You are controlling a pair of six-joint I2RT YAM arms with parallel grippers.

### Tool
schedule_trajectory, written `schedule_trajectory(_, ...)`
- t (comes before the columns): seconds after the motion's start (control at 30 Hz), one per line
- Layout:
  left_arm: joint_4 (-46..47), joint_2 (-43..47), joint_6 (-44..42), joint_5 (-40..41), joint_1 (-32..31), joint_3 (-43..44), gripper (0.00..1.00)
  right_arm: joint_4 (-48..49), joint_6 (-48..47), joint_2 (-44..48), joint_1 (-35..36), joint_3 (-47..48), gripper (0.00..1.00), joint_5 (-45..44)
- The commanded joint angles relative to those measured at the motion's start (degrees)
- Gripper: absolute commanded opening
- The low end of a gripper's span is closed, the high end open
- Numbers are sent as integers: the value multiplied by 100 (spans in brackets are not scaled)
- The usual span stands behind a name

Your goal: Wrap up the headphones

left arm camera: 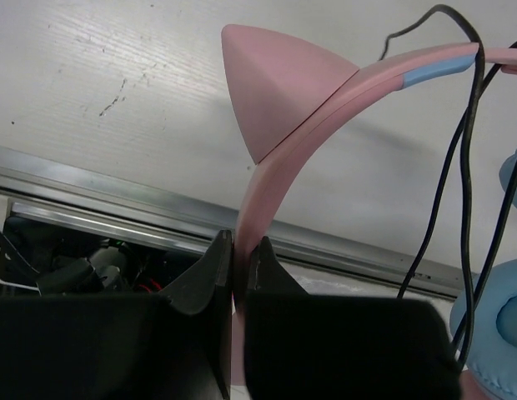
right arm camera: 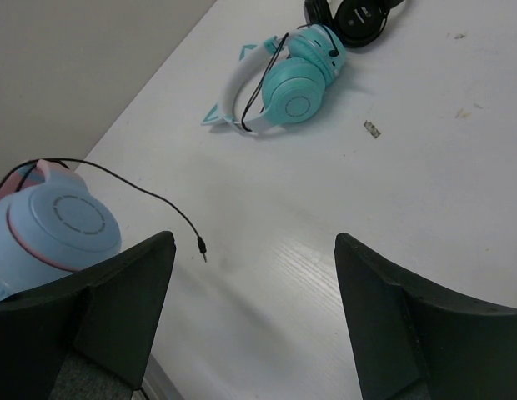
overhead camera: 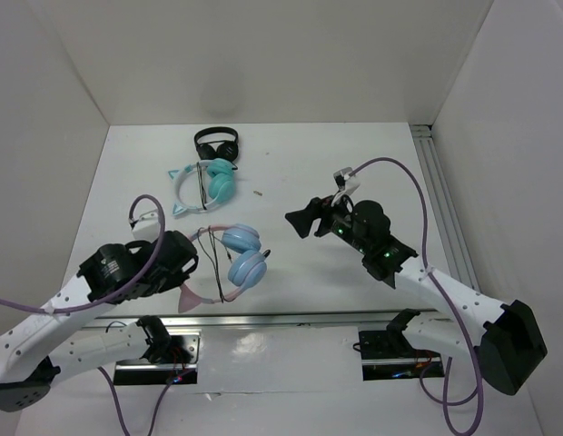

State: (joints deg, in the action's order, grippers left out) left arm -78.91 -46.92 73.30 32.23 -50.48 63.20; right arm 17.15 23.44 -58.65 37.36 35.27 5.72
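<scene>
Two end effectors are seen from above: the left end effector (overhead camera: 189, 265) is clamped on the headphones (overhead camera: 238, 259) near the front of the table (overhead camera: 354, 163), the right end effector (overhead camera: 300, 221) is spread wide and empty, well apart. At the left wrist the thin pink headband (left arm camera: 271, 187) is pinched beside a cat ear (left arm camera: 279, 87); it is judged light, springy and slick. At the right wrist the limp cable (right arm camera: 150, 192) is shown trailing to its plug (right arm camera: 202, 249), where it is best taken.
</scene>
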Motion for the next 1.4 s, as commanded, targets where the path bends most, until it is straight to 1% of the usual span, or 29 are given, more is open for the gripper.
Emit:
schedule_trajectory(0.0,113,-150,-61,-278,82,-9,0,-229,-129,161,43,24,84,-79)
schedule_trajectory(0.13,358,-520,-175,-278,196,-141,0,-229,-269,161,43,24,84,-79)
schedule_trajectory(0.2,814,-713,-508,-217,616,-272,0,-160,-340,21,43,86,84,-18)
schedule_trajectory(0.23,1008,-862,-857,-217,1036,-343,0,-159,-340,-49,43,86,84,34)
schedule_trajectory(0.27,1201,-941,-1052,-269,1284,-474,0,-159,-392,-180,43,138,84,104)
schedule_trajectory(0.3,1812,-994,-1324,-400,1521,-597,0,-107,-393,-251,43,138,84,166)
schedule_trajectory(0.33,2105,-1047,-1788,-480,2037,-737,0,-54,-445,-313,43,191,84,245)
schedule_trajectory(0.37,2404,-1152,-2045,-611,2312,-965,0,-54,-515,-383,43,191,84,368)
schedule_trajectory(0.4,2772,-1205,-2291,-1039,2558,-1080,0,-1,-516,-436,43,191,84,465)
schedule_trajectory(0.43,3272,-1293,-2546,-1226,3048,-1256,0,51,-647,-523,43,191,84,666)
schedule_trajectory(0.5,3758,-1695,-2785,-1691,3394,-1397,0,52,-648,-585,43,191,84,720)
schedule_trajectory(0.57,4207,-2100,-2943,-1764,3649,-1451,0,105,-709,-586,43,244,84,896)
schedule_trajectory(0.6,4261,-2320,-2944,-1764,3711,-1451,0,105,-709,-638,43,244,84,896)
schedule_trajectory(0.63,4322,-2722,-2944,-1833,3782,-1451,0,174,-709,-639,43,244,84,948)
schedule_trajectory(0.7,4724,-3015,-2944,-1912,3914,-1520,0,262,-709,-639,43,191,84,1054)
schedule_trajectory(0.77,4929,-3348,-2944,-1984,3975,-1618,0,316,-709,-586,43,138,84,1107)
schedule_trajectory(0.87,5140,-3491,-2830,-1904,3976,-1785,0,263,-709,-472,43,138,84,1186)
schedule_trajectory(0.97,5140,-3561,-2663,-1755,3976,-1969,0,210,-709,-332,43,86,86,1125)
schedule_trajectory(1.0,5140,-3474,-2558,-1668,3906,-2065,3,158,-709,-331,43,86,86,1125)
schedule_trajectory(1.07,4975,-3281,-2496,-1457,3826,-2188,14,157,-709,-278,43,33,86,1125)
schedule_trajectory(1.1,4895,-3210,-2304,-1360,3765,-2189,27,157,-709,-226,43,33,86,1194)
schedule_trajectory(1.17,4754,-2957,-2250,-1228,3765,-2189,41,157,-648,-226,43,33,86,1195)
schedule_trajectory(1.2,4702,-2868,-2197,-1175,3712,-2189,47,210,-596,-226,43,33,92,1195)
schedule_trajectory(1.23,4544,-2780,-2127,-1114,3712,-2189,57,210,-595,-173,43,33,94,1265)
schedule_trajectory(1.33,4272,-2402,-2127,-999,3712,-2101,66,-26,-542,-102,43,111,100,1265)
schedule_trajectory(1.37,4183,-2297,-2127,-999,3712,-1953,73,-132,-481,-15,43,164,100,1100)
